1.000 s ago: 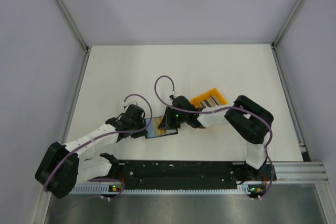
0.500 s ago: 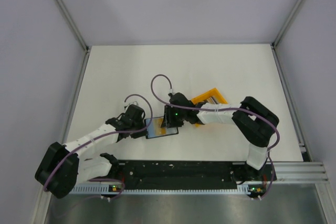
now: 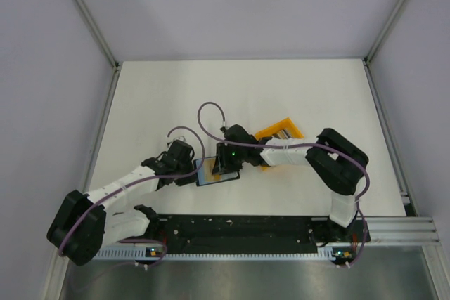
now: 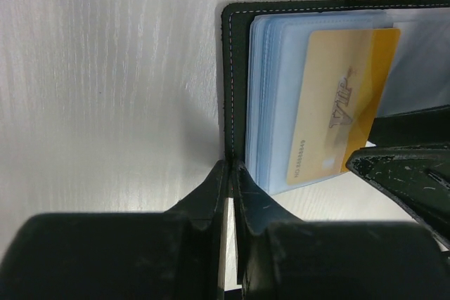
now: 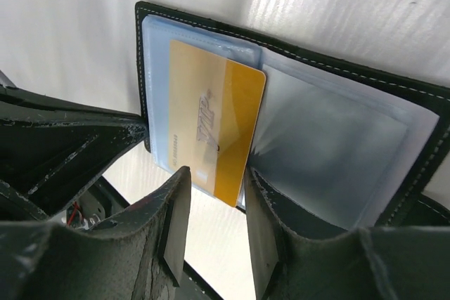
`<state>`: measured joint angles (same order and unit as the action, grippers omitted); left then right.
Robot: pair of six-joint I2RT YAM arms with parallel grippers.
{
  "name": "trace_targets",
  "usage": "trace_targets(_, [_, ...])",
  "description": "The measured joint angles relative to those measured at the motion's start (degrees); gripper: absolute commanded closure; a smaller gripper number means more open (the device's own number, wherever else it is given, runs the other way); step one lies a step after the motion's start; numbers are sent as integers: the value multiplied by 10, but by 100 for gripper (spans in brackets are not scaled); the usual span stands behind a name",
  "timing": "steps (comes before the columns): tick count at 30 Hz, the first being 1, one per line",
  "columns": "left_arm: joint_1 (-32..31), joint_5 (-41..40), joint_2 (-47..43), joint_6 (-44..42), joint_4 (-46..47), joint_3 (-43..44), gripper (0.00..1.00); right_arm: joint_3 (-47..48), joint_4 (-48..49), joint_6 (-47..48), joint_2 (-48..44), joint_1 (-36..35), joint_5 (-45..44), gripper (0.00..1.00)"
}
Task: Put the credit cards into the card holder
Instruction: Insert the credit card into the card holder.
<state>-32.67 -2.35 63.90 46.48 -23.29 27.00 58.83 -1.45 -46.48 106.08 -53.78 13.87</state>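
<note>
ROBOT ARMS CROWD A HALF-FILLED SLEEVE. An open black card holder (image 4: pixel 235 82) with clear bluish sleeves lies flat on the white table (image 3: pixel 246 89), close to the table's near edge. The left claw (image 4: pixel 230 170) is pinched almost shut on the thin outer edge of the card holder's cover, pinning it. The right claw (image 5: pixel 216 198) stands part open with nothing clamped. Its fingers sit either side of the near end of a gold credit card (image 5: pixel 214 128), which lies partly under a sleeve and partly bare.

The likely trouble is a push off line, which could buckle the soft sleeve or send the gold credit card riding over it rather than in. The left claw holds only a sliver of cover, and a slip would let the card holder skid. The two claws work very close together, so a sideways correction risks a knock.

A small orange plastic bin (image 3: pixel 264 133), holding the other silvery and dark credit cards (image 3: pixel 284 133), sits just beside the right arm and could be nudged on withdrawal. Open room lies toward the far side of the table. The near edge and the arms' black base rail (image 3: pixel 246 228) leave little.
</note>
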Motion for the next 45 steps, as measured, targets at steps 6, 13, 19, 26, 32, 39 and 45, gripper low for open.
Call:
trace_targets(6, [0, 1, 0, 0, 1, 0, 94, 2, 9, 0, 6, -1, 11, 67])
trace_targets(13, [0, 2, 0, 0, 2, 0, 94, 2, 26, 12, 6, -1, 15, 72])
trace_targets(19, [0, 2, 1, -1, 2, 0, 95, 2, 45, 19, 10, -1, 18, 72])
trace_targets(26, [0, 2, 4, -2, 2, 0, 96, 2, 54, 24, 23, -1, 21, 77])
trace_targets(32, [0, 0, 4, -2, 1, 0, 96, 0, 52, 23, 19, -1, 16, 66])
trace_targets(39, [0, -4, 4, -13, -12, 8, 92, -32, 18, 28, -44, -2, -41, 62])
trace_targets(45, [0, -11, 1, -17, -22, 15, 74, -32, -25, 49, -70, -2, -99, 62])
